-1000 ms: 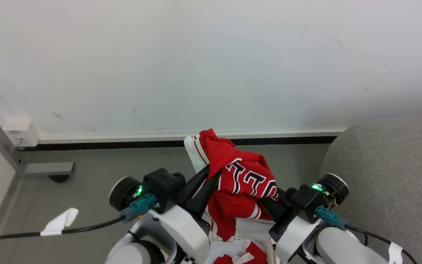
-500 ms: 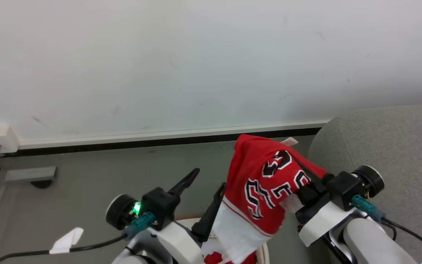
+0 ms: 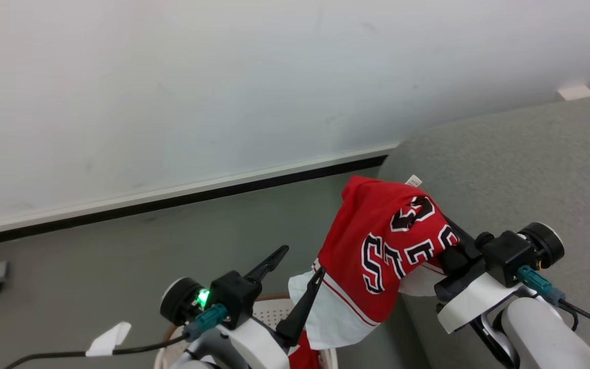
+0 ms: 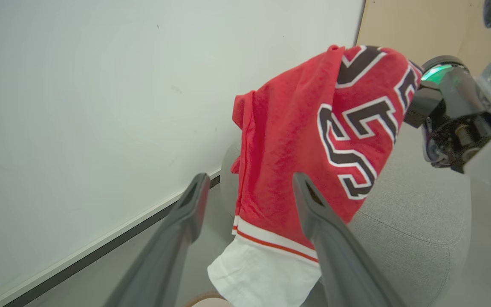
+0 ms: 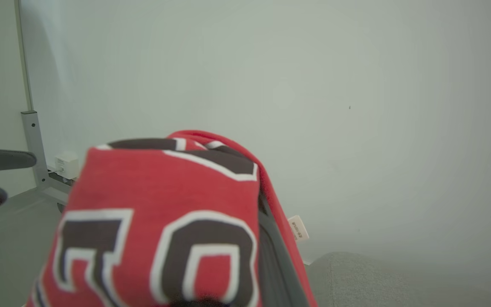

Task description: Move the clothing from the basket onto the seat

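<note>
The right gripper [image 3: 456, 250] has its fingers clamped together on the clothing [image 3: 377, 236], a red lettered garment with white trim that drapes over them in the air at the left edge of the seat [image 3: 520, 169]. The left gripper [image 3: 302, 261] holds its fingers wide apart with nothing between them, just beside the hanging hem. Below, the basket [image 3: 272, 313] holds another red piece [image 3: 302, 353] and stands on the grey floor [image 3: 121, 256] near the white wall [image 3: 223, 77].
</note>
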Tool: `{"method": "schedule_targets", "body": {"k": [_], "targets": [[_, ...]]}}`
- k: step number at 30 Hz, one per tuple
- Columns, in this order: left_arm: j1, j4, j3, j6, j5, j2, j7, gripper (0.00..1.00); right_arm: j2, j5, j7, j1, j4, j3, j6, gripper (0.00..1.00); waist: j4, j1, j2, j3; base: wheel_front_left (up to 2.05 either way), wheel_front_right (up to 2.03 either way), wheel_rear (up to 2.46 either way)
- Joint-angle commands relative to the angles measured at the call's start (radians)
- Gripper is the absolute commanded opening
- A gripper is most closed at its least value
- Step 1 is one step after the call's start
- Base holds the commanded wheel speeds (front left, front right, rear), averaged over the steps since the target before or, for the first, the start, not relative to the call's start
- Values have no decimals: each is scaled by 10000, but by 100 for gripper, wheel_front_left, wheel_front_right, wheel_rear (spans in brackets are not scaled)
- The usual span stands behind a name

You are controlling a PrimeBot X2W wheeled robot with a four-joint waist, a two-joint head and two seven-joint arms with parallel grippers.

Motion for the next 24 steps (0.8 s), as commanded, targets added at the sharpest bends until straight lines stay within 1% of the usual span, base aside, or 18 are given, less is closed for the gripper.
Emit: {"method": "schedule_targets", "body": {"k": [1,5,9,14,19,24], "targets": [[-97,36,13,18,-54,11,-132,100,-81,-128,-3,-6,-74,-65,-25,0,-457,-1,0,145,0,0,0],[-178,65,-41,34,-65,-19,-195,100,-183,-184,-3,-6,-185,-155,-25,0,-1098,-1,0,303,0,0,0],[-306,89,-183,-40,-56,-50,-192,100,-309,-193,-3,52,-297,-301,-25,0,-1667,-1,0,476,0,0,0],[-482,60,-337,-75,-21,-114,-185,100,-486,-219,-3,180,-489,-489,-25,0,-2205,-1,0,697,0,0,0],[-728,-10,-513,-148,74,-104,-72,100,-616,-326,-3,196,-678,-1001,-25,0,-2434,-1,0,1113,0,0,0],[-1199,-185,-711,-292,231,37,166,100,-581,-583,-3,-183,-830,-1982,-25,0,-2311,-1,0,1958,0,0,0]]}}
